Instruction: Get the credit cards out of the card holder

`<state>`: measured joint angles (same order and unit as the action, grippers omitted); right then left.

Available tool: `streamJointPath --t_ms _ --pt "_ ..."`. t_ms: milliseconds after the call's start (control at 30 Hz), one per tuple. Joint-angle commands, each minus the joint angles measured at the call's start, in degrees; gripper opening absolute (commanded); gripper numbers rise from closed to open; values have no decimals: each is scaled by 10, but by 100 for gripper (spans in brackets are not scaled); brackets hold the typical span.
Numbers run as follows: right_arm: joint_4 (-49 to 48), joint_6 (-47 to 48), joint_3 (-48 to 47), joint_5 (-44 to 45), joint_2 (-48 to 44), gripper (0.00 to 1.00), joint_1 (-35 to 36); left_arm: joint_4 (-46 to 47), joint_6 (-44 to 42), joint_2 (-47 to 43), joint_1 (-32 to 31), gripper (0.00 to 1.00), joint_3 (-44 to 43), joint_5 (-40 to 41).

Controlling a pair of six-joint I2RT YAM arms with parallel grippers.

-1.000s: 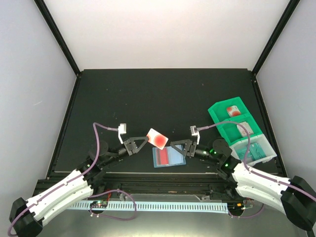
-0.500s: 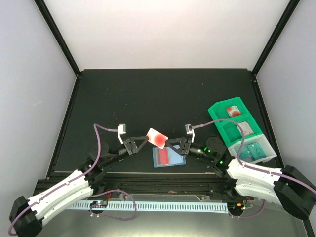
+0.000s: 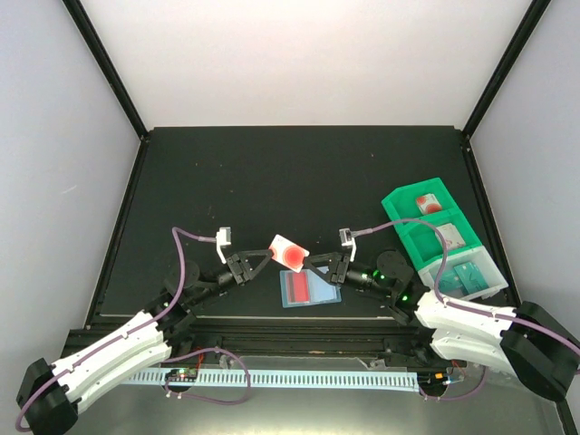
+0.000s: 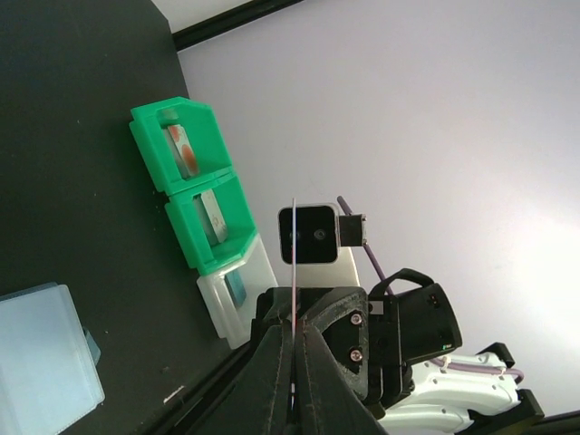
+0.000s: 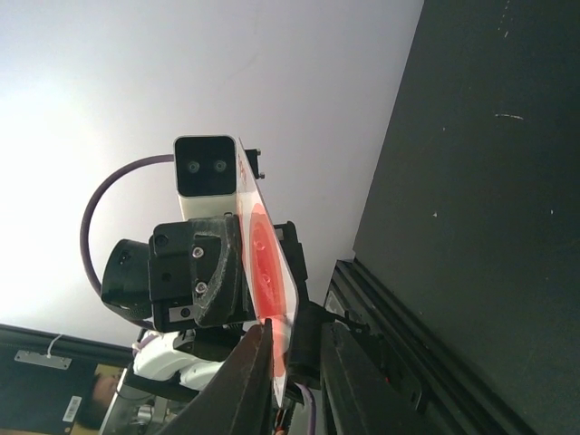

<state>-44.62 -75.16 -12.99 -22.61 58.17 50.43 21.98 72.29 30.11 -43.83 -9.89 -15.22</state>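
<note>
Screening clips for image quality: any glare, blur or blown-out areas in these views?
Top external: sharp, evenly lit, no glare on the black table. Left wrist: crisp, though the credit card shows only edge-on. Right wrist: wall washes to white at upper left; its near fingers look soft.

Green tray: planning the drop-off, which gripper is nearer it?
Right. The right gripper is left of the green tray; the left gripper is farther left, beyond the red-blotched card between them.
</note>
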Motion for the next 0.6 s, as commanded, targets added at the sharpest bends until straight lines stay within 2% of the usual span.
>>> streamJointPath --t_ms 0,167,333,433,567 --pt "-25 0 -16 11 4 16 4 30 11 5 2 2 -1 -2" --pt "-38 -3 -15 7 15 13 6 38 12 12 2 2 0 -5" --pt "-48 -3 -13 2 19 2 7 39 11 15 2 2 3 -6" --pt "-49 -1 -9 5 15 1 7 34 11 13 1 3 5 -2" --pt "-45 2 -2 10 5 1 6 11 11 3 2 27 5 9"
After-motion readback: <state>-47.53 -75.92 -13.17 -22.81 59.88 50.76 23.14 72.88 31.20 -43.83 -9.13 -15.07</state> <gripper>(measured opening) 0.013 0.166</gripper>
